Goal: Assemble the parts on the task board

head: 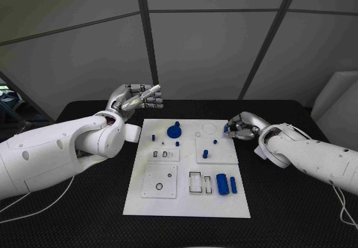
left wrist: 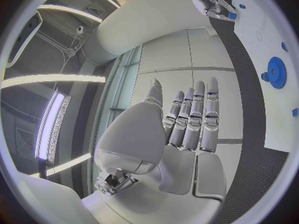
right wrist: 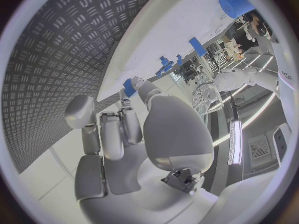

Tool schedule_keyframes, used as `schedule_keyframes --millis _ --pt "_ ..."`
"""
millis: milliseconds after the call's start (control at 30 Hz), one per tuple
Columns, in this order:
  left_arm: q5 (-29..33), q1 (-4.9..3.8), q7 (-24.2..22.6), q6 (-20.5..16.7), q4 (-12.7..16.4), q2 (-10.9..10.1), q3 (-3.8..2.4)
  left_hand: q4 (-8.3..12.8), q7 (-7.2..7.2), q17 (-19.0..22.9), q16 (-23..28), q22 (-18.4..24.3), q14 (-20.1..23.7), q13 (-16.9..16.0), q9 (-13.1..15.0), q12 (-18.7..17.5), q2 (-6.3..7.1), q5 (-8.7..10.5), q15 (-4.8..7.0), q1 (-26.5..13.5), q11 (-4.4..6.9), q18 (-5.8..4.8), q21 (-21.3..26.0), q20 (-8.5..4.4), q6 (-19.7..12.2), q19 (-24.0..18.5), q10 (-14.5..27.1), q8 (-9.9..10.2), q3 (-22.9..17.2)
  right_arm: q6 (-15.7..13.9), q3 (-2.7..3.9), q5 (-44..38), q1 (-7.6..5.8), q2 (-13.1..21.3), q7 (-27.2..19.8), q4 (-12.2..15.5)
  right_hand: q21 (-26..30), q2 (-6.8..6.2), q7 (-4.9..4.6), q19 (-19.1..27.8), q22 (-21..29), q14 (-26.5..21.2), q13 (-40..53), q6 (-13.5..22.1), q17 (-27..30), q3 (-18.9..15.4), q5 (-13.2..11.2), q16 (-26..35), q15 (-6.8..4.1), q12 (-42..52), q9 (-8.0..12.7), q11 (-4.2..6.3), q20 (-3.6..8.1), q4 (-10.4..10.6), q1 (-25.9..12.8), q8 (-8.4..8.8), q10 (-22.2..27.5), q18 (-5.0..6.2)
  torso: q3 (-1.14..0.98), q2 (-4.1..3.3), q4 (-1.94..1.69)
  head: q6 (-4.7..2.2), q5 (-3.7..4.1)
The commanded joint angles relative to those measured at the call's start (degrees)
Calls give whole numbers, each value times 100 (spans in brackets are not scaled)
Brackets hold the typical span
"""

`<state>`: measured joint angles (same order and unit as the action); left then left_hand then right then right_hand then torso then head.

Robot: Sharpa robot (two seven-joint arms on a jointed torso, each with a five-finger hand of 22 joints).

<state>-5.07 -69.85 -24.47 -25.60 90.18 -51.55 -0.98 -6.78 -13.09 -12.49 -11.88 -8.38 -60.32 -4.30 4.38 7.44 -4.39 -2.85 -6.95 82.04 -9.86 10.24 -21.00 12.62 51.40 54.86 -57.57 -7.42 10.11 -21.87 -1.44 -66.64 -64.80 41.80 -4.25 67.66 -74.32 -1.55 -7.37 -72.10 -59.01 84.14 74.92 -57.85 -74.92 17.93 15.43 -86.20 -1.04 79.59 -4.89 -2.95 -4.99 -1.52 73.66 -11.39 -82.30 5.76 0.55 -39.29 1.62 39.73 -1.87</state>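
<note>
Pinching a small blue part [right wrist: 129,88] between its fingertips at the far right edge of the white task board [head: 187,204], our right hand [head: 240,126] has a thin grip; we judge the piece could slip or tilt before it seats. Our left hand [head: 136,98] hangs raised beyond the board's far left corner, fingers straight and together, holding nothing. The blue gear [head: 174,131], a blue cylinder [head: 222,184] and several pegs lie on the board.
</note>
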Motion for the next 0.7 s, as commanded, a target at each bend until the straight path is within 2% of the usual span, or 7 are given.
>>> schedule_keyframes --millis 33,133,267,333,467,500,700 --pt "-23 -5 -20 36 8 -9 -2 37 3 -7 36 6 -36 8 -8 -16 -11 2 -1 21 -13 19 34 16 -6 38 36 18 -12 -217 42 147 -25 83 68 239 -22 44 -3 -41 -12 423 363 -35 -761 39 21 -34 -39 34 -3 41 0 -6 19 -38 6 17 11 7 7 1 12" --pt "-23 -6 -15 39 5 -7 -2 47 1 -10 41 9 -36 12 -11 -25 -15 3 -2 31 -16 19 35 16 -15 39 50 25 -12 -262 129 149 -62 165 148 617 -25 43 -5 -45 -17 425 369 -30 -768 44 16 -37 -39 39 -1 40 1 -10 20 -35 1 15 13 9 4 7 20" --pt "-23 -7 -11 36 3 -9 -2 49 1 -11 42 9 -36 13 -12 -26 -16 2 -2 34 -16 19 36 16 -17 39 52 26 -13 -318 166 111 -144 173 232 959 -36 43 -7 -57 -37 428 373 -25 -780 50 6 -43 -39 42 0 38 2 -13 20 -32 -2 11 11 8 -8 12 20" --pt "-23 -8 -9 30 4 -9 -2 50 1 -11 42 9 -36 13 -12 -27 -17 2 -2 35 -16 19 36 16 -17 39 53 26 -13 -338 176 89 -182 139 279 1104 -42 43 -8 -64 -50 429 379 -23 -786 52 0 -46 -39 47 0 38 3 -13 18 -31 -7 9 20 10 -20 0 27" --pt "-23 -12 -7 22 1 -6 -2 53 1 -12 44 10 -35 15 -13 -29 -19 2 -3 39 -17 18 36 16 -20 39 57 28 -14 -340 183 -26 -216 -12 437 1255 -50 42 -12 -73 -62 429 382 -23 -786 60 -36 -46 -37 49 2 34 4 -13 5 -29 -11 6 26 14 -21 1 -17" --pt "-23 -13 -5 18 -2 -1 -2 54 1 -12 45 10 -34 15 -13 -31 -20 2 -3 41 -17 18 37 16 -22 39 59 29 -15 -339 184 -82 -221 -59 496 1275 -50 42 -12 -73 -62 429 382 -23 -786 60 -37 -46 -37 49 2 34 4 -13 5 -29 -11 6 20 15 -19 5 -40" --pt "-23 -20 1 16 5 21 -2 54 1 -12 45 10 -34 15 -13 -31 -20 2 -3 41 -17 18 37 16 -22 39 59 29 -15 -358 159 -459 -232 -351 881 1332 -56 41 -11 -80 -74 429 385 -21 -784 67 -52 -45 -36 52 2 35 5 -18 5 -27 -14 4 26 26 -52 19 -89"
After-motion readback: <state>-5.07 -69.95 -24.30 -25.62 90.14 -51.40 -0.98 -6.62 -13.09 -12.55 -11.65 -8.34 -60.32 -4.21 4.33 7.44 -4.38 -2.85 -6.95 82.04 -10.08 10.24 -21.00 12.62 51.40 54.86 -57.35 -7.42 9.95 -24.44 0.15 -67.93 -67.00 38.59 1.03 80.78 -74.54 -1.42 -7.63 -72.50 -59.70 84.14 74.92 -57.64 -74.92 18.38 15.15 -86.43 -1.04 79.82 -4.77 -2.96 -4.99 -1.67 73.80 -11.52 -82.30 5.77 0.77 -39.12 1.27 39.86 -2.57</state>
